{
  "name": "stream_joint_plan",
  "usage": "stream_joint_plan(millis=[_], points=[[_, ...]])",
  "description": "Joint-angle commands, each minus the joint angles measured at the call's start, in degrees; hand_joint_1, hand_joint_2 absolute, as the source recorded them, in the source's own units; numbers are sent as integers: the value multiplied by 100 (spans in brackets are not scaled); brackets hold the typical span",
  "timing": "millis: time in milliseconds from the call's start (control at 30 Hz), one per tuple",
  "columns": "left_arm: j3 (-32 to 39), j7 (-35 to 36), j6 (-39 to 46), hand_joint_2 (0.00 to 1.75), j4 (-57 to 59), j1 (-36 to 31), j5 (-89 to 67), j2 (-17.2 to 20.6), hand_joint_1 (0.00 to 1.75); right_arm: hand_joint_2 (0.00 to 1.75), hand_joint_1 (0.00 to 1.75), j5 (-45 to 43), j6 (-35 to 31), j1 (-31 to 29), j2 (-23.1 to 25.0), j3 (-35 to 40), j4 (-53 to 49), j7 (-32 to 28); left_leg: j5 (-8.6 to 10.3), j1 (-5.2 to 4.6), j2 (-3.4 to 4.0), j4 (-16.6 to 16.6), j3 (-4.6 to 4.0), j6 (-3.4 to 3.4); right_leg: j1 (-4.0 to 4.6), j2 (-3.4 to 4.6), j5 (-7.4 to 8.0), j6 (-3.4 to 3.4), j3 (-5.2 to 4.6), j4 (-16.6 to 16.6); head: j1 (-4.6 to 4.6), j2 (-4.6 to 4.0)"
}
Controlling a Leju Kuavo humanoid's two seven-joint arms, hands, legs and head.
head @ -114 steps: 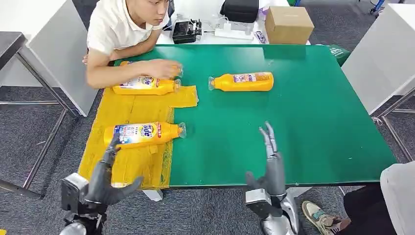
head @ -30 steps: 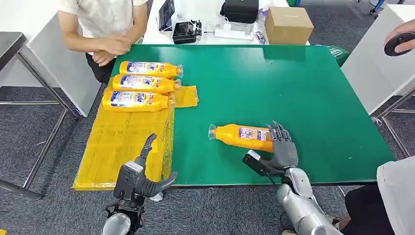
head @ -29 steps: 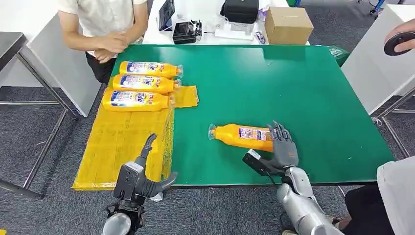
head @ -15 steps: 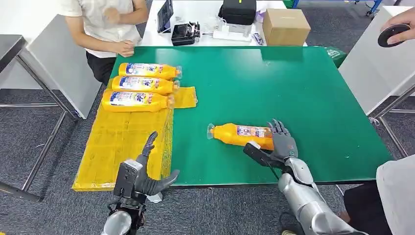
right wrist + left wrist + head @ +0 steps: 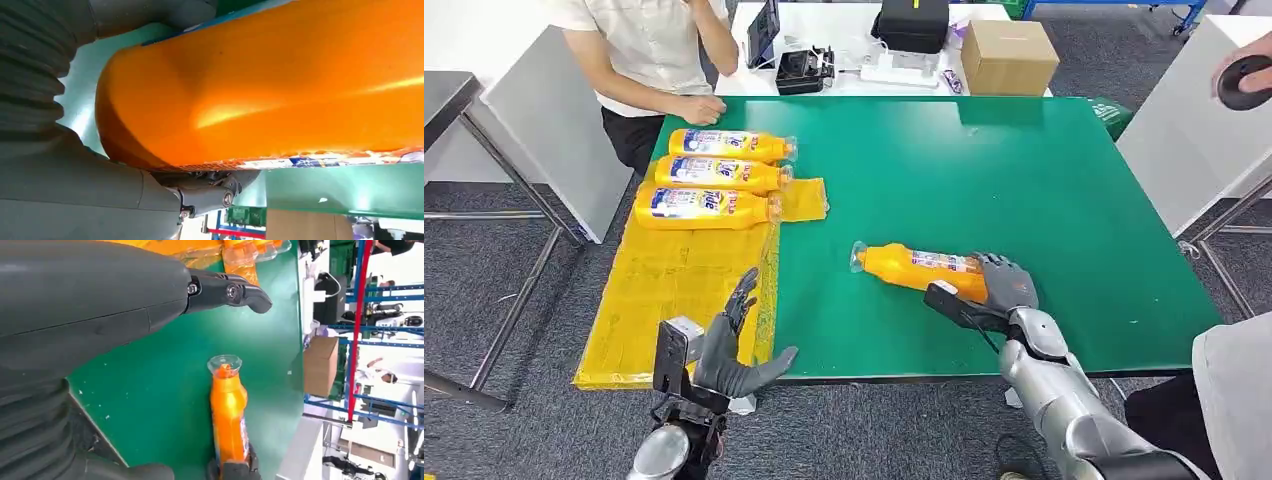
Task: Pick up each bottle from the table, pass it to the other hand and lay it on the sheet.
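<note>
The fingers (image 5: 999, 272) of the right hand (image 5: 996, 292) are curled over the base end of the last orange bottle (image 5: 916, 270), with the thumb underneath, so the grip looks closed on it; the bottle seems tilted, cap end toward the sheet, and whether it has left the green counter (image 5: 1044, 180) I cannot tell. The left hand (image 5: 729, 345) hangs at the counter's near edge, over the yellow sheet's near right corner, fingers apart and holding nothing.

Three bottles (image 5: 709, 175) lie side by side at the sheet's far end, so most of the job looks done. For this one the lift, the pass to the left hand and the laying down are probably all left.

The right wrist view adds what the head view cannot: the orange bottle wall (image 5: 280, 85) pressed close against the palm. The left wrist view shows the bottle's clear cap (image 5: 224, 363) pointing toward that waiting hand.
</note>
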Motion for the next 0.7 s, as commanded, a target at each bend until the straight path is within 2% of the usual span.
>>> stream_joint_plan(millis=[33,100,233,433,567,700], points=[[-106,-3,-19,175,402,-334,80,112,0,175,175,-72,432,26,42,166,650,-27,6,-2,-9,-15,10,-4,0,-19,1,-6,13,-11,2,0],[-130,-13,-24,175,416,-361,96,125,0,175,175,-286,510,74,57,19,611,-298,6,-1,-11,-14,11,-3,1,-20,1,-6,15,-12,2,0],[-42,-159,-81,175,403,-305,606,47,0,175,175,-2095,1494,256,388,-1111,332,-1767,2,2,-8,-9,15,-3,3,-15,-1,-5,17,-10,2,0],[-73,139,-485,175,498,-127,1906,56,0,175,175,-3039,1832,311,813,-1197,-367,-2230,-5,-1,18,-15,20,-11,1,17,4,-9,12,-8,2,0],[-260,91,-173,175,522,-143,1943,29,0,175,175,-3745,2071,683,987,-743,-1451,-2303,-6,0,21,-8,8,-11,1,20,1,-7,-1,-1,2,0],[-502,129,-242,175,608,-261,2013,113,0,175,175,-3984,2237,925,1144,-108,-2009,-2246,-9,-3,14,-10,-4,-11,-2,12,-7,-5,-8,4,0,0]])
